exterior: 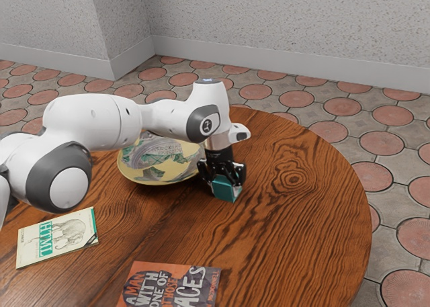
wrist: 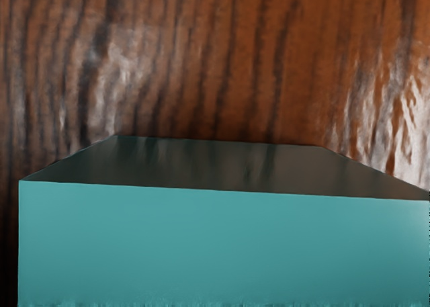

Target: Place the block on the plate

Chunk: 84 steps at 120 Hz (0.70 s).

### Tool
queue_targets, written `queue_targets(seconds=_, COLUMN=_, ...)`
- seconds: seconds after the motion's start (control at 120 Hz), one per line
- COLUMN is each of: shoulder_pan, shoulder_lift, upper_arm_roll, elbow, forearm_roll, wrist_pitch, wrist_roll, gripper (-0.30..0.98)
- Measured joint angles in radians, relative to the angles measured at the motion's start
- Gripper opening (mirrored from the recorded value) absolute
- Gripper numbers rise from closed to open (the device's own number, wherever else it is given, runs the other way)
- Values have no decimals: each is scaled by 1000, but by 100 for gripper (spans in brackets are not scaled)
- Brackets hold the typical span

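One black gripper [exterior: 225, 174] points down at the teal block [exterior: 224, 189], which lies directly beneath it, over the far half of the round wooden table [exterior: 295, 213]; how wide it is open, and whether it has hold of the block, I cannot tell. Nor can I tell whether the block rests on the wood or is just above it. In the wrist view the block is close below my hand, a bright teal face and a darker one showing, with streaky grain beyond. Just beside the gripper, toward the exterior view's left and a little farther off, sits the yellow plate [exterior: 158, 176], patterned in green and grey; the block is off to its right. My white arm [exterior: 101, 122] comes in from the exterior view's left. Nearer, at the left, lies the HTML book [exterior: 57, 236], and to its right, at the near edge of that view, the orange and purple book [exterior: 168, 287]. Beyond the table spreads a floor [exterior: 342, 107] of round reddish tiles, running to a pale speckled wall [exterior: 289, 18] on the far side.
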Motion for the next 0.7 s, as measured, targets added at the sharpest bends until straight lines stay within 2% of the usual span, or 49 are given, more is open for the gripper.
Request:
queue_targets(seconds=0.167, shoulder_pan=0, shoulder_lift=-9, upper_arm_roll=-2, elbow=-1, forearm_roll=1, wrist_pitch=-6, wrist_roll=2, gripper=40)
queue_targets(seconds=0.483, shoulder_pan=-17, shoulder_lift=-175, upper_arm_roll=6, elbow=-44, forearm_roll=17, wrist_pitch=-43, wrist_roll=-2, gripper=37)
queue_targets(seconds=0.608, shoulder_pan=-8, shoulder_lift=-197, upper_arm_roll=28, elbow=83, forearm_roll=59, wrist_pitch=-130, wrist_roll=-2, gripper=37)
queue_targets(seconds=0.7, shoulder_pan=39, shoulder_lift=-194, upper_arm_roll=53, elbow=149, forearm_roll=78, wrist_pitch=-195, wrist_roll=1, gripper=38)
